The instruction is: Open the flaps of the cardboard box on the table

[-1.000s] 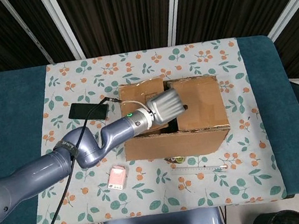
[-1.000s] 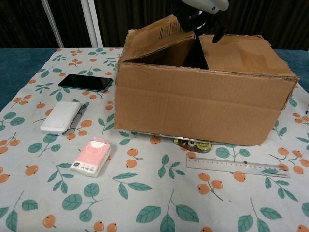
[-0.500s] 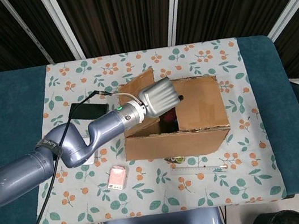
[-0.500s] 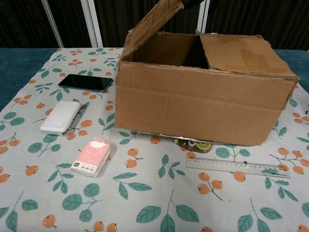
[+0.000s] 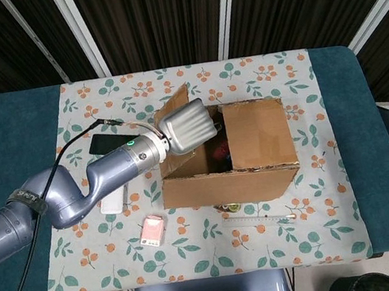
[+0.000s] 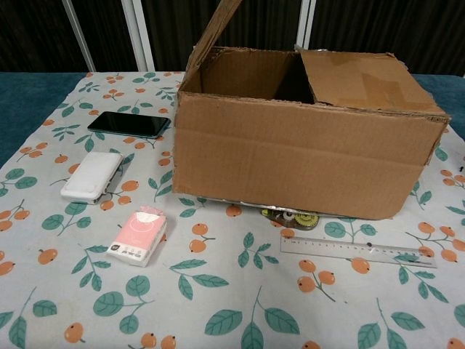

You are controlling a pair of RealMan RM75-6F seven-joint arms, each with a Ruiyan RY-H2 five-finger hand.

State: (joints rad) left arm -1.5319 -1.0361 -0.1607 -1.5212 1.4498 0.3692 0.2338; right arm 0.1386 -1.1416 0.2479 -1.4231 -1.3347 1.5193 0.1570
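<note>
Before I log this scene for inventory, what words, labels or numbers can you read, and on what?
None can be read.
Ruler: scale marks show, digits too small.
Pink tissue pack: print too blurred.
Cardboard box: no legible print on the faces shown.
Black phone: screen dark.

Table (image 6: 29, 94) (floral cloth (image 6: 218, 305)) with cardboard box (image 6: 305, 171), phone (image 6: 128, 124), ruler (image 6: 357, 252), tissue pack (image 6: 137, 235).

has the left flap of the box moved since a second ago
Yes. The left flap has swung up and outward to the left, away from the right flap, which lies flat as before. It now stands steeply, with the left hand at it.
</note>
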